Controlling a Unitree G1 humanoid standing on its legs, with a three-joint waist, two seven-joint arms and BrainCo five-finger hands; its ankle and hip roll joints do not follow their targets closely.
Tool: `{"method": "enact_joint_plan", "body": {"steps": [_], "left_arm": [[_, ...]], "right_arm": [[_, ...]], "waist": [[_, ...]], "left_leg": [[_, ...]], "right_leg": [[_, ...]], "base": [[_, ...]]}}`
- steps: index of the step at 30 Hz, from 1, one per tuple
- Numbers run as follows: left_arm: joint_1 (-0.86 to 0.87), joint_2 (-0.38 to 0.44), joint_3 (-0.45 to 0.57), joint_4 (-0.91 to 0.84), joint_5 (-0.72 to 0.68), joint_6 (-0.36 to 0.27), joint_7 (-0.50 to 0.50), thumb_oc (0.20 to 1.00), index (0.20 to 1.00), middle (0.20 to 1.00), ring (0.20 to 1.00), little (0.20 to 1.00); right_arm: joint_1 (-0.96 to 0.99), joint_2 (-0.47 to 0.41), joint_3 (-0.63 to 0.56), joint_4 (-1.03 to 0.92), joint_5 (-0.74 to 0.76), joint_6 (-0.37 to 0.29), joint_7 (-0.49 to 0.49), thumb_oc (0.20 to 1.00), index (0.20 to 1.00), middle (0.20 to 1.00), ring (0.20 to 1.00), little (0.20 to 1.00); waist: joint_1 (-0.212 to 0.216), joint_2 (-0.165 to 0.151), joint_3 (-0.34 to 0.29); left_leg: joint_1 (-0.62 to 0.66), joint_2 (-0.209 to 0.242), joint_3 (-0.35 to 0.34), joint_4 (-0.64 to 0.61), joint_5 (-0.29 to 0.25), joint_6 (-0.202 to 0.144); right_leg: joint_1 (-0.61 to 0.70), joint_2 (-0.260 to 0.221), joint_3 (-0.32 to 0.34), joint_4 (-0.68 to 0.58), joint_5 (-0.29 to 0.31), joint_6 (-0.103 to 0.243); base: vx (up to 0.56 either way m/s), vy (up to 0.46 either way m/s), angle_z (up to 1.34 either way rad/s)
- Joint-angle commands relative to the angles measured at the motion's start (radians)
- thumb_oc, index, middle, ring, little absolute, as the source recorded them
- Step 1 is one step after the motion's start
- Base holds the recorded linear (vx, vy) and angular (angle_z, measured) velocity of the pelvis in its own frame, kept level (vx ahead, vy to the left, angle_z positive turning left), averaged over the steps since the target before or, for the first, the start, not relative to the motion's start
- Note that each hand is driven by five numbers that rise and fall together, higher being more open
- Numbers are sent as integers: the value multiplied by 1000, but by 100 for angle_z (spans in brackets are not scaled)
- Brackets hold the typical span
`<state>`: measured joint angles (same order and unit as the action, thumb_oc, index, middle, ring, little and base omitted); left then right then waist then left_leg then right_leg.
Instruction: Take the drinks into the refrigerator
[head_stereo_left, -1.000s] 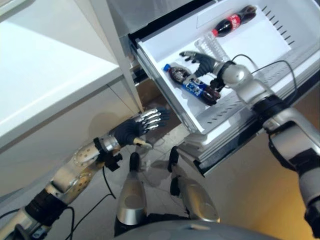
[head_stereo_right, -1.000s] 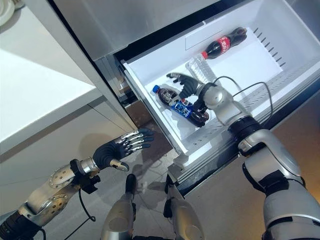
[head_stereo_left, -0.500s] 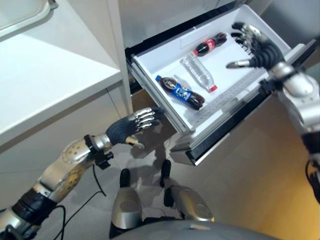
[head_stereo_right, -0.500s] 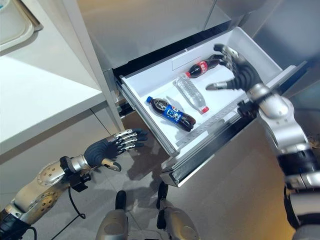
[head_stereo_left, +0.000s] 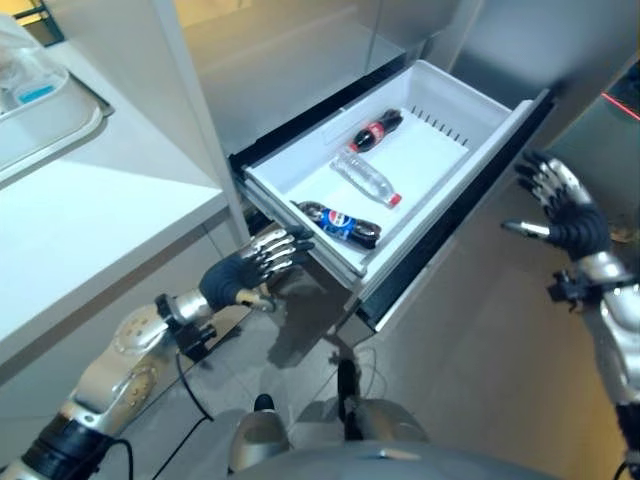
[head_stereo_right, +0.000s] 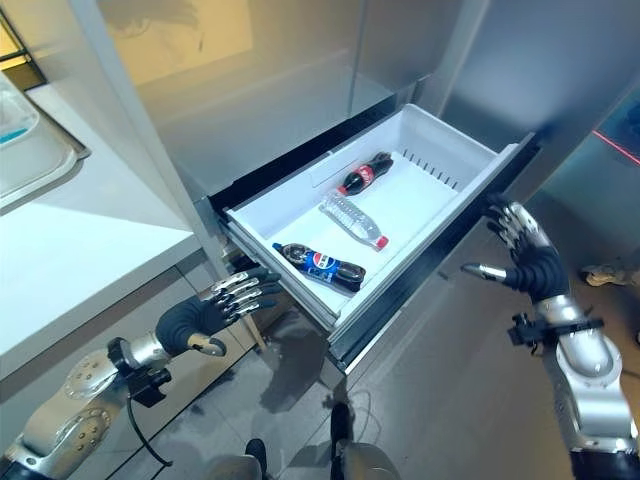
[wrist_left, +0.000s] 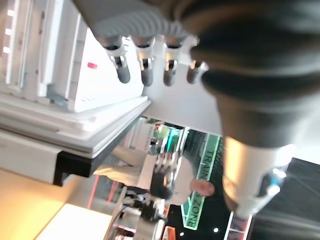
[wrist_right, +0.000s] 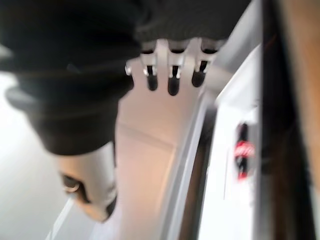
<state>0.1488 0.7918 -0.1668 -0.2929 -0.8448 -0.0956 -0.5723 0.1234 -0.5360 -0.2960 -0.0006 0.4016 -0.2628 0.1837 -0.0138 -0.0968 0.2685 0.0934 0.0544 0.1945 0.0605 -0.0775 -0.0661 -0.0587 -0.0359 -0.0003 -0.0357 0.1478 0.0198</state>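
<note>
The refrigerator drawer stands pulled out, with three drinks lying inside: a blue-labelled bottle, a clear bottle and a red-labelled bottle. The right hand, fingers spread, hovers beside the drawer's front. The left hand, fingers open, hangs below the drawer's near corner.

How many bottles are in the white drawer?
3: a red-labelled cola bottle at the back, a clear bottle in the middle, a blue-labelled cola bottle nearest the front. None seem hidden.
</note>
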Motion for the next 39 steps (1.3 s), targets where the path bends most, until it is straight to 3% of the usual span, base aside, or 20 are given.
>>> {"method": "enact_joint_plan", "body": {"steps": [1, 6, 10, 11, 12, 13, 21, 39], "left_arm": [[34, -15, 37, -53, -25, -58, -26, 1000, 1000, 1000, 1000, 1000], [27, -33, 41, -39, -15, -68, -18, 1000, 1000, 1000, 1000, 1000], [21, -41, 39, -33, 1, -77, -15, 1000, 1000, 1000, 1000, 1000], [18, -42, 37, -31, 2, -78, -15, 1000, 1000, 1000, 1000, 1000], [14, -41, 36, -30, 7, -82, -14, 1000, 1000, 1000, 1000, 1000], [13, -44, 37, -29, 10, -85, -13, 1000, 1000, 1000, 1000, 1000], [-21, -39, 8, -29, 7, -95, -16, 1000, 1000, 1000, 1000, 1000], [-70, -48, -59, -14, 16, -83, -11, 1000, 1000, 1000, 1000, 1000]], "right_arm": [[-34, 7, -52, 71, -19, -74, -55, 1000, 1000, 1000, 1000, 1000], [-19, 56, -9, 208, -60, -68, -84, 1000, 1000, 1000, 1000, 1000], [1, 91, 72, 314, -54, -43, -47, 1000, 1000, 1000, 1000, 1000], [6, 99, 102, 344, -45, -34, -25, 696, 696, 696, 696, 696], [9, 101, 131, 362, -46, -25, -7, 485, 485, 485, 485, 485], [9, 100, 162, 368, -49, -17, 12, 203, 203, 203, 203, 203], [-69, 89, 328, 412, -62, 6, 52, 200, 200, 200, 200, 200], [-254, 47, 466, 438, -118, 15, 25, 200, 200, 200, 200, 200]], "waist": [[-5, 7, -43], [-19, 21, -45], [-24, 28, -43], [-23, 30, -42], [-24, 31, -41], [-24, 30, -41], [2, 33, -39], [69, 30, -49]], "left_leg": [[-64, -40, -1, 134, -138, 52], [-49, -52, 26, 120, -139, 58], [-40, -55, 39, 114, -137, 58], [-38, -56, 41, 112, -136, 59], [-36, -55, 42, 110, -134, 59], [-34, -55, 43, 108, -133, 59], [-26, -52, 44, 101, -122, 60], [-8, -41, -10, 73, -97, 54]], "right_leg": [[37, -57, -14, 95, -95, 124], [27, -68, 11, 102, -89, 136], [20, -71, 22, 113, -90, 137], [18, -70, 22, 115, -90, 137], [16, -70, 23, 118, -91, 137], [15, -69, 24, 121, -92, 137], [13, -70, 16, 125, -92, 137], [58, -75, -57, 121, -112, 122]], "base": [[-2, 63, -23], [1, 76, -18], [0, 25, -6], [0, 0, 0], [0, 0, 0], [0, 0, 0], [0, -11, -2], [13, -23, 10]]}}
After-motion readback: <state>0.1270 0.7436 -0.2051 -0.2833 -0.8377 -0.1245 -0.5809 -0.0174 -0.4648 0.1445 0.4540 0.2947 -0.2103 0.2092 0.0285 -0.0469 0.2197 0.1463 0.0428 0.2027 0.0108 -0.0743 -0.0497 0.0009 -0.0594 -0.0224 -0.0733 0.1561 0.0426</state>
